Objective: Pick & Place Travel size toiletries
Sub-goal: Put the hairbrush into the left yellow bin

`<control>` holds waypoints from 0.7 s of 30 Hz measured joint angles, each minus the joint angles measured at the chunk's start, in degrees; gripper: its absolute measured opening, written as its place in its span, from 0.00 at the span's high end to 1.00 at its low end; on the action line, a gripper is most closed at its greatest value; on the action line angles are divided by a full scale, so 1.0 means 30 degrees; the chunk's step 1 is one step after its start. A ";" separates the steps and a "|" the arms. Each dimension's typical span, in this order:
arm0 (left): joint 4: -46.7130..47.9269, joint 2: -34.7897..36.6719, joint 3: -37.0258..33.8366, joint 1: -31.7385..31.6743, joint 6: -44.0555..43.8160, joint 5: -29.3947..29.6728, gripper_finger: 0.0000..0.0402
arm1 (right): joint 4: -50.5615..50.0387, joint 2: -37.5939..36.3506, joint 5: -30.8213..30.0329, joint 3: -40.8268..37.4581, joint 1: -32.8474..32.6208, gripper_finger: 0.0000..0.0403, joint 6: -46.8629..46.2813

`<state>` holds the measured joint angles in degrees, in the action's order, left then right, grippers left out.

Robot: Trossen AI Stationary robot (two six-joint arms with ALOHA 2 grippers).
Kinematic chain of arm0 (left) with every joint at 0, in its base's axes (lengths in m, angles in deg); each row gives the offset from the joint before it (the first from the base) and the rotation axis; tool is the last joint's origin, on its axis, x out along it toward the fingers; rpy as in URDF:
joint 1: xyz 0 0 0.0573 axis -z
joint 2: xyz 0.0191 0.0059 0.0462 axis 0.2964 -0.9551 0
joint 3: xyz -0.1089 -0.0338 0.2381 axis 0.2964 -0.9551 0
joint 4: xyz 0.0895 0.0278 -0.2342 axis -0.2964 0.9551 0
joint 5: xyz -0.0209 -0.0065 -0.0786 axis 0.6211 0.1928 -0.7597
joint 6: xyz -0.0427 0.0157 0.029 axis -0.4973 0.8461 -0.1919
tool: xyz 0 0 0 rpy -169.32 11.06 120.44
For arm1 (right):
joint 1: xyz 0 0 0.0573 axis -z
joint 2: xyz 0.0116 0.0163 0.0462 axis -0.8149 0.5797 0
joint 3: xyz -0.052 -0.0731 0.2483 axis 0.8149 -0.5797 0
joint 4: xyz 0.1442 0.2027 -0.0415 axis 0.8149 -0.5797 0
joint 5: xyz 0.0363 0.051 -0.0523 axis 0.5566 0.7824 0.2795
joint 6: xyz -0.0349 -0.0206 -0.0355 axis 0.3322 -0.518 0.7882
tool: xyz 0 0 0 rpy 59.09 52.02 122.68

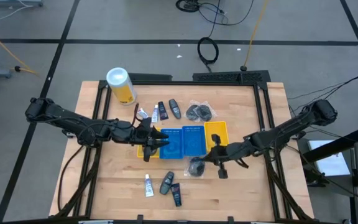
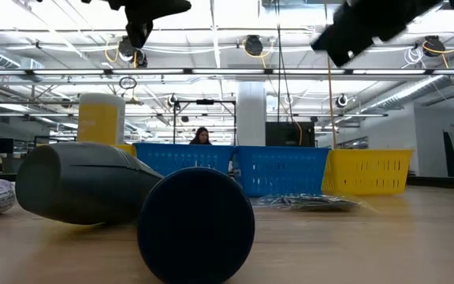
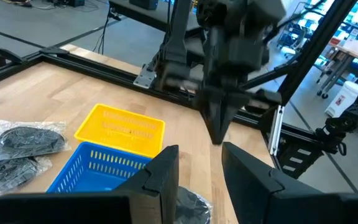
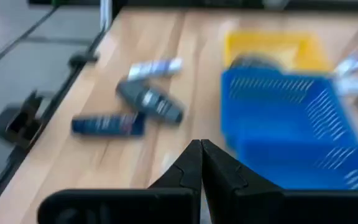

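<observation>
Toiletries lie in two groups. By the near edge are a white tube point(image 1: 148, 185), a grey oval piece point(image 1: 167, 183) and a navy bottle point(image 1: 176, 194). The low view shows the oval point(image 2: 77, 183) and the bottle point(image 2: 195, 225) close up. By the far edge lie white tubes point(image 1: 145, 115), a navy bottle point(image 1: 163, 110), a grey oval point(image 1: 174, 108) and clear packets point(image 1: 199, 112). One more packet point(image 1: 196, 167) lies flat just near of the bins. My left gripper point(image 1: 154, 142) point(image 3: 201, 165) is open above the bins' left end. My right gripper point(image 1: 207, 157) point(image 4: 201, 152) is shut and empty, beside that packet.
A row of bins stands mid-table: a yellow bin point(image 1: 143, 149), two blue bins point(image 1: 174, 144) point(image 1: 194, 129) and a yellow bin point(image 1: 217, 129). A big yellow canister with a white lid point(image 1: 120, 84) stands at the far left. Bare wood lies at the near left and near right.
</observation>
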<state>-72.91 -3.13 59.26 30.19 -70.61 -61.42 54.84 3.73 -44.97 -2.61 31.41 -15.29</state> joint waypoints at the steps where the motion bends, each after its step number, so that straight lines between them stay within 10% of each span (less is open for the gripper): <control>1: 0.0036 0.0000 0.0000 -0.0006 0.0002 0.0006 0.70 | 0.0234 0.0318 0.0452 -0.0169 -0.0077 1.00 -0.0315; 9: 0.0091 0.0000 0.0000 0.0001 0.0221 0.0007 0.70 | 0.0758 0.3514 0.1989 -0.0752 -0.0564 0.97 -0.1910; 21: 0.0215 0.0000 0.0000 0.0001 0.0228 0.0007 0.70 | 0.3617 0.6215 0.2492 -0.0746 -0.1380 0.62 -0.1865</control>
<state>-72.26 -3.13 59.26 30.19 -69.92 -61.40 65.69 22.37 -37.50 -4.85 27.26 -20.89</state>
